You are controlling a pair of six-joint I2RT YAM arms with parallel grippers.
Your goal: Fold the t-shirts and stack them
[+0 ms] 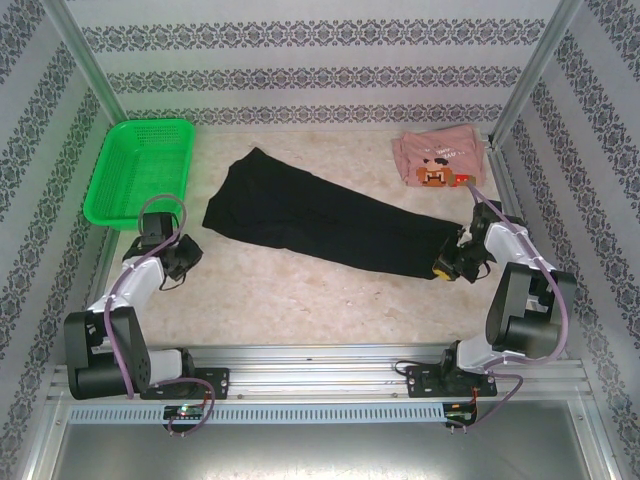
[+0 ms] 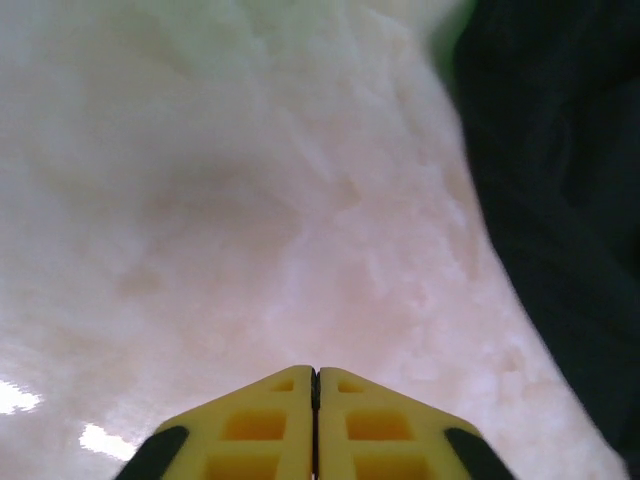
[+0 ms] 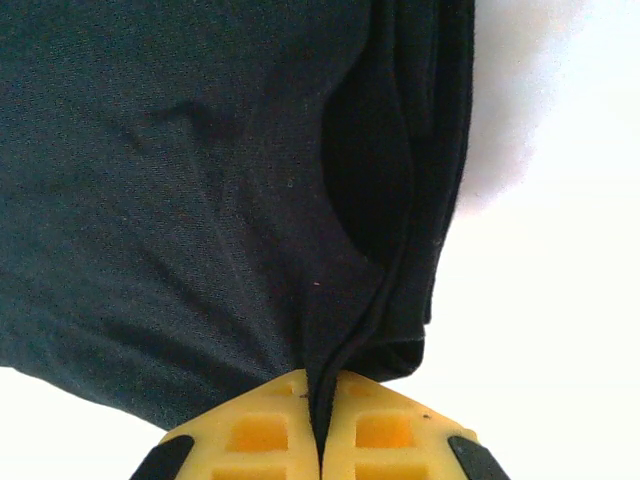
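Here, the right gripper [image 3: 320, 385] is pinching the black t-shirt [image 3: 200, 200] — its two yellow fingers [image 3: 380, 430] are pressing together with a thin fold of dark cloth caught between their tips. In the right wrist view the fabric is spreading away from the fingers in soft creases, with several layered edges bunching along its right side over the pale table.

From the overhead camera, the right gripper [image 1: 447, 266] is holding the near right end of the black t-shirt [image 1: 320, 220], which is lying as a long, narrow diagonal band running from the far left-centre of the table [image 1: 300, 300] down to the near right.

The left gripper [image 2: 315, 372] is sitting with its yellow fingers closed against each other, nothing between them, over bare table; black cloth is showing along the right edge of its wrist view. Overhead, the left gripper [image 1: 185, 255] is resting near the shirt's left end without touching it.

The pink t-shirt [image 1: 440, 160] is lying in a flat, folded packet at the far right corner — pixel cartoon print facing up — apart from the black one. A green basket [image 1: 140, 170] is sitting at the far left corner
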